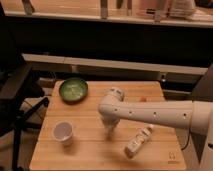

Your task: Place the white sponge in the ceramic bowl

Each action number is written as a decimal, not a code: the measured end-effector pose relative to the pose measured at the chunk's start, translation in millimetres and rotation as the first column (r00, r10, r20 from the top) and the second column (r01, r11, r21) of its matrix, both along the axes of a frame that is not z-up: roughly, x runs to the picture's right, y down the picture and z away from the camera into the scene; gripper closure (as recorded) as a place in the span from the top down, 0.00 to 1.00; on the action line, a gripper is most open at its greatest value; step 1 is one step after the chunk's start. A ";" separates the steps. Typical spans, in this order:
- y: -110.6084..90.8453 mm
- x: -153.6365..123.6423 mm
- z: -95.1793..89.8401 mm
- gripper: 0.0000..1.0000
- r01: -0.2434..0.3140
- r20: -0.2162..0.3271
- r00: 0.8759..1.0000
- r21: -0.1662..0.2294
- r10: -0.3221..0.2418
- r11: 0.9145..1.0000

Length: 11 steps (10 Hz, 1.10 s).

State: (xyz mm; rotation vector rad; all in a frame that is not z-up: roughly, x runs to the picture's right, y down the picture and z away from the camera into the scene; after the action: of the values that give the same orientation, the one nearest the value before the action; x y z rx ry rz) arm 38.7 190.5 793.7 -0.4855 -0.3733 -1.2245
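The ceramic bowl [73,90], dark green at the rim and lighter inside, sits at the back left of the wooden table [90,155]. My white arm reaches in from the right. The gripper [110,131] points straight down at the table's middle, right of the bowl and nearer the front. I cannot make out the white sponge; it may be hidden under the gripper.
A white paper cup [63,133] stands at the front left. A pale labelled bottle [138,141] lies on its side right of the gripper. A small orange-red object [143,99] lies at the back right. A dark chair [15,100] stands left of the table.
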 end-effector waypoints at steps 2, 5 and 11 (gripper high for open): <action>-16.0 6.7 3.4 0.01 0.002 0.006 1.000 0.008 -0.002 1.000; -31.8 4.8 4.5 0.01 0.002 0.009 1.000 0.014 -0.002 1.000; -67.3 -10.8 11.3 0.01 0.025 0.026 0.999 0.034 -0.026 0.999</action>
State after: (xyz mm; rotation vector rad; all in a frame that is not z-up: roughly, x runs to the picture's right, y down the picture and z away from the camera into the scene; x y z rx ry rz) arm 27.8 123.2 805.0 -0.4471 -0.3690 -1.2611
